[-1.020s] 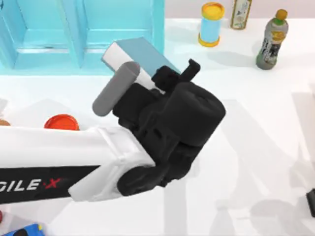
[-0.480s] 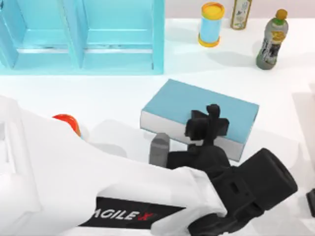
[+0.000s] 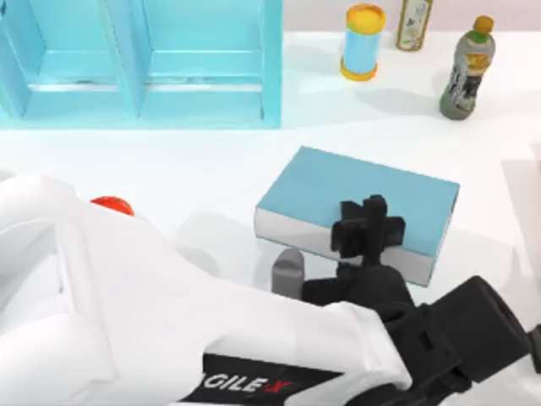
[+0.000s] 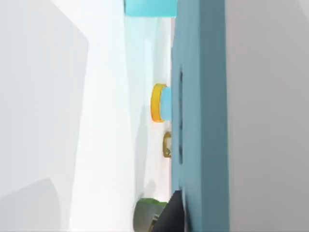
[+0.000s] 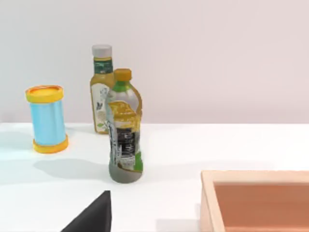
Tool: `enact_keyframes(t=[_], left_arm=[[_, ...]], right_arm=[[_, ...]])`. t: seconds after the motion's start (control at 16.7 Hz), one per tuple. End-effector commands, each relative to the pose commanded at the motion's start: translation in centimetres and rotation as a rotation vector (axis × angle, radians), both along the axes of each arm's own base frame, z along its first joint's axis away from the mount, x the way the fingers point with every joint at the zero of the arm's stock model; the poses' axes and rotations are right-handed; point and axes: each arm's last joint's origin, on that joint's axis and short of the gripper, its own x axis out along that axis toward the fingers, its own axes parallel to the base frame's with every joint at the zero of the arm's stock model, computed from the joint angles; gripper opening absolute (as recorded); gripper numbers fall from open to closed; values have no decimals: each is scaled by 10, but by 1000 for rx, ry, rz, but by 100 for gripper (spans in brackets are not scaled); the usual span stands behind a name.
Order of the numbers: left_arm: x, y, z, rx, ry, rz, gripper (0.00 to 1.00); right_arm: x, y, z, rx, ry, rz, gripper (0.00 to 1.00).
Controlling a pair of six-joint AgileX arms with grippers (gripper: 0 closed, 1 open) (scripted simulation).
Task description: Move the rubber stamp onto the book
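Top view shows the book [image 3: 359,201] flat at frame centre, long axis running upper left to lower right; left hand [image 3: 368,230] holding its near edge.

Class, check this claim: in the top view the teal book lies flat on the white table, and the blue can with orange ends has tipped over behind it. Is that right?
Two details are wrong. The book is held level in the left gripper, above the table, and the can has not tipped over: it stands upright behind the book. The top view shows its orange lid facing up, and the right wrist view shows it standing on its base.
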Motion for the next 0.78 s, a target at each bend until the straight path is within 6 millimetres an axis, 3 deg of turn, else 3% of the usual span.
enact_keyframes(t=[0.48, 0.78], left_arm=[[-5, 0, 1, 0, 0, 0, 0], [-4, 1, -16, 7, 5, 1, 0]], right_arm=[[0, 0, 0, 0, 0, 0, 100], [0, 0, 0, 0, 0, 0, 100]])
